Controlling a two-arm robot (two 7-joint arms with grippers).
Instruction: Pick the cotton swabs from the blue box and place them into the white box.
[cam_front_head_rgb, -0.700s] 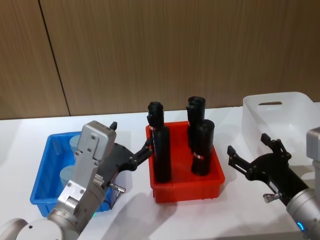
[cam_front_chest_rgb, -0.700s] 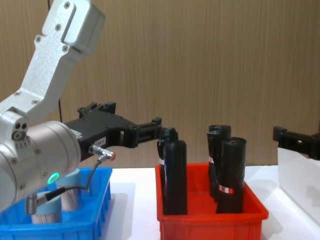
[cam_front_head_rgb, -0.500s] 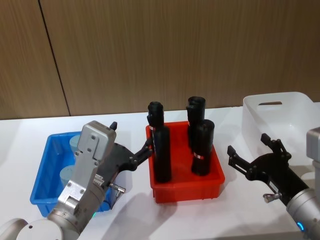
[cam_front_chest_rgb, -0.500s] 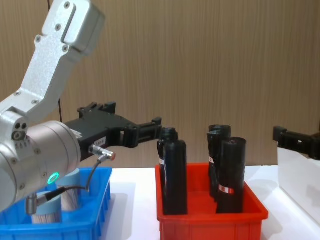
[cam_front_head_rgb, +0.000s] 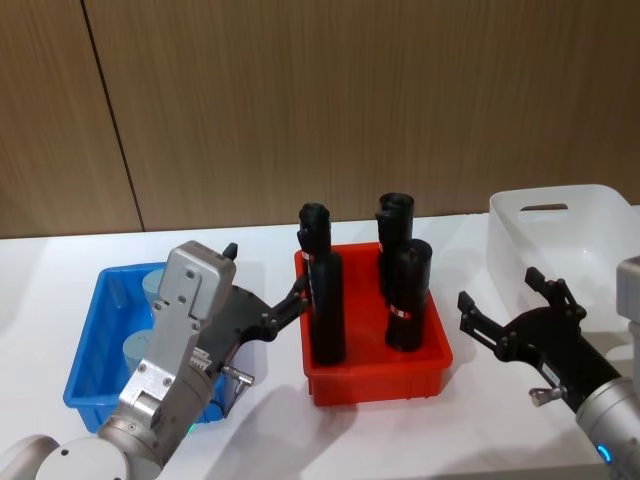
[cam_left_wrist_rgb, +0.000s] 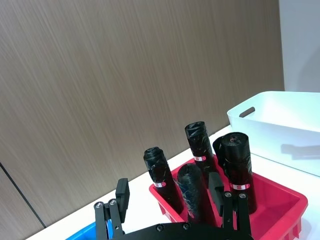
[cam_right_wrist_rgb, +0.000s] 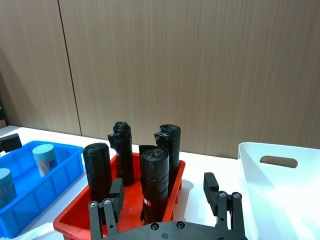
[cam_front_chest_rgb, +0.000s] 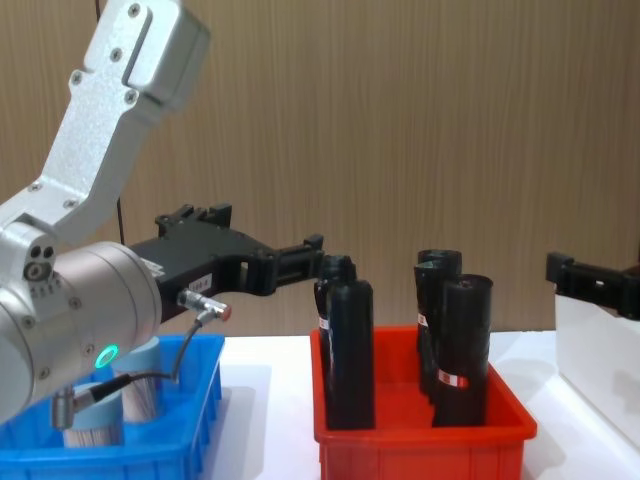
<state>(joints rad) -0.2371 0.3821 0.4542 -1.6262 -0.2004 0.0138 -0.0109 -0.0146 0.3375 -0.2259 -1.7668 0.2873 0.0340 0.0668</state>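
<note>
Closest in, the left gripper (cam_front_head_rgb: 264, 272) hangs over the right side of the blue box (cam_front_head_rgb: 78, 375), fingers spread wide and empty. The right gripper (cam_front_head_rgb: 497, 288) hovers above the table (cam_front_head_rgb: 470, 420) between the red bin (cam_front_head_rgb: 375, 378) and the white box (cam_front_head_rgb: 560, 238), also splayed, gripping nothing. The swabs (cam_front_head_rgb: 153, 285) stand in the blue box. Rolls of black plastic bags stand upright in the red bin, and a wood wall (cam_front_head_rgb: 300, 100) rises behind.
</note>
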